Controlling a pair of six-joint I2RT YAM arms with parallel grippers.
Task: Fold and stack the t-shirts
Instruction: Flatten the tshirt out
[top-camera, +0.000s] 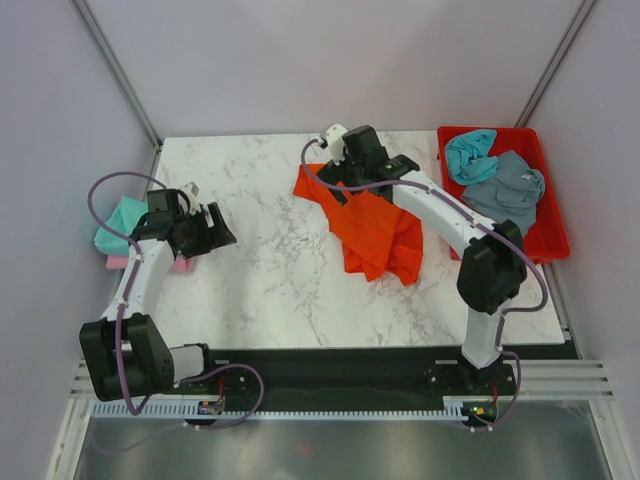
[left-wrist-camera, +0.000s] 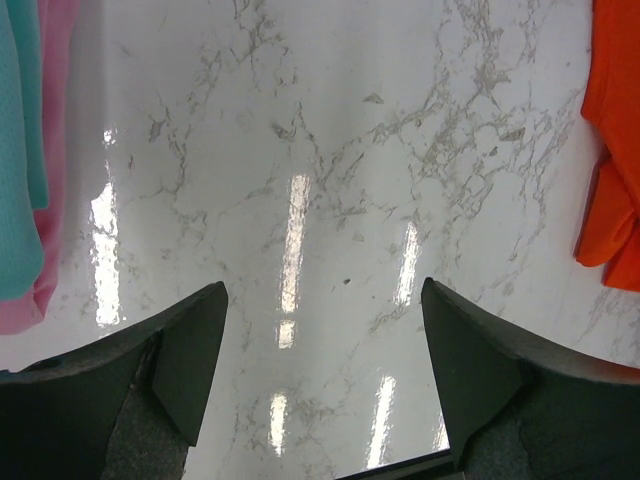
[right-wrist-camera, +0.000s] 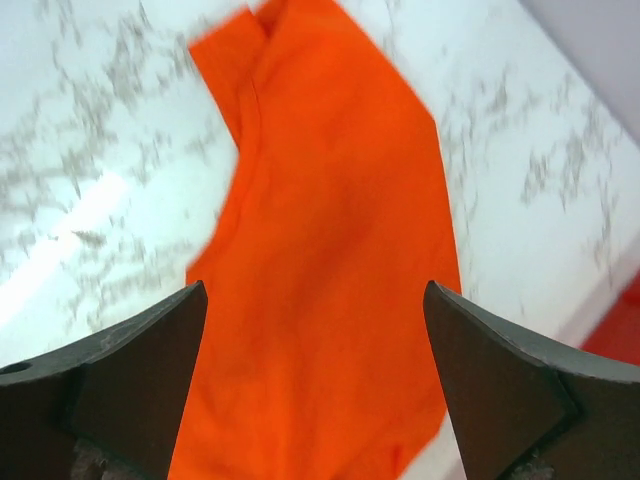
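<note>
A bright orange t-shirt (top-camera: 372, 228) lies crumpled on the marble table, right of centre. My right gripper (top-camera: 338, 160) hovers over its far end. In the right wrist view its jaws stand wide open (right-wrist-camera: 315, 320) above the orange cloth (right-wrist-camera: 330, 250), gripping nothing. At the table's left edge lies a teal t-shirt (top-camera: 122, 220) on top of a pink one (top-camera: 120, 263). My left gripper (top-camera: 215, 232) is just right of that pile, open over bare marble (left-wrist-camera: 322, 330). The teal (left-wrist-camera: 15, 150) and pink (left-wrist-camera: 55, 150) edges show at the left of its view.
A red plastic tray (top-camera: 555, 240) stands at the right edge, holding a teal shirt (top-camera: 470, 155) and a grey-blue shirt (top-camera: 510, 188). The tray's corner shows in the right wrist view (right-wrist-camera: 622, 335). Grey walls enclose the table on three sides.
</note>
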